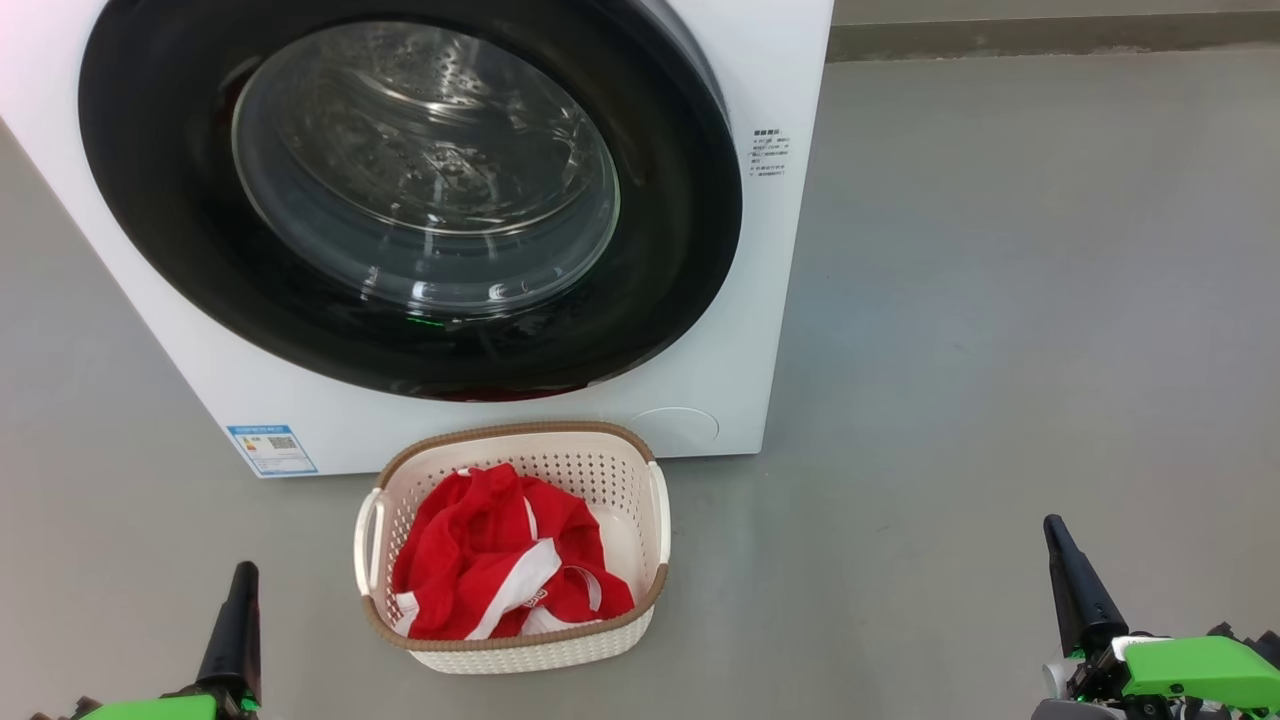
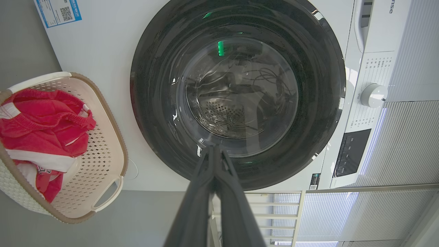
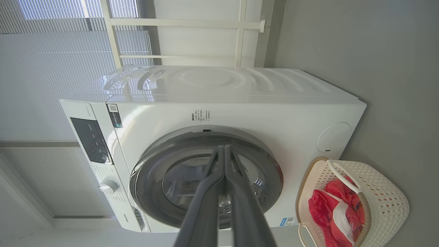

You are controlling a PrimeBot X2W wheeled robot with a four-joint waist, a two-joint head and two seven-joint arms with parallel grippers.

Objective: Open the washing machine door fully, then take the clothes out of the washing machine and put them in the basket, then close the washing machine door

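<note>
The washing machine is a white box in front of me, and the washing machine door lies flat against its front with nothing red showing behind the glass. Just before it on the floor stands the basket, holding the clothes, a red heap with white stripes. My left gripper is shut and empty, low and to the left of the basket. My right gripper is shut and empty, far to the basket's right. In the left wrist view the shut fingers point at the door, with the basket beside it.
Grey floor stretches wide to the right of the machine. A blue label and a round cover sit low on the machine's front. The control panel with a white knob is at its top. Window blinds lie behind it.
</note>
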